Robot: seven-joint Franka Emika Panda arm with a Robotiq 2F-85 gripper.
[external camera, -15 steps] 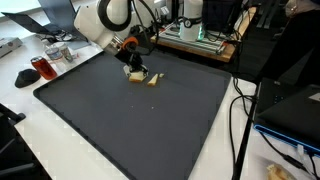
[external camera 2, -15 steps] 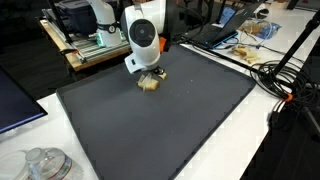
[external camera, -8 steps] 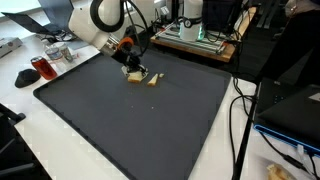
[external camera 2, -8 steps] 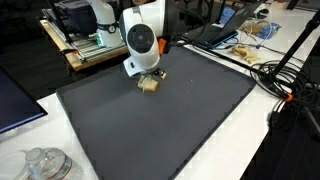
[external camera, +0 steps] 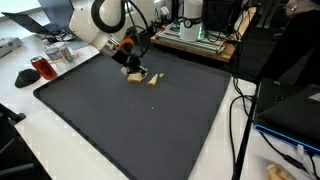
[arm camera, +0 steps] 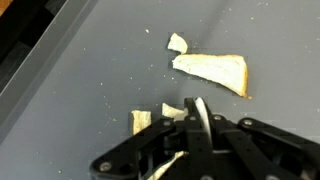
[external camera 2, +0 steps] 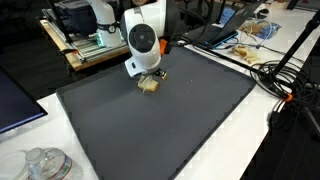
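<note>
In both exterior views the closed gripper (external camera: pixel 133 69) (external camera 2: pixel 150 77) stands on a bread scrap (external camera: pixel 134 78) upper-centre on the dark mat (external camera: pixel 150 130); in the wrist view, a bread wedge (arm camera: pixel 212 72) lies up-right of its fingertips, long axis running across the frame.

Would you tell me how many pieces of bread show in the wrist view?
4: a wedge, a crumb above it, a chunk left of the hand, a scrap at the hand's tip; more may hide beneath.
</note>
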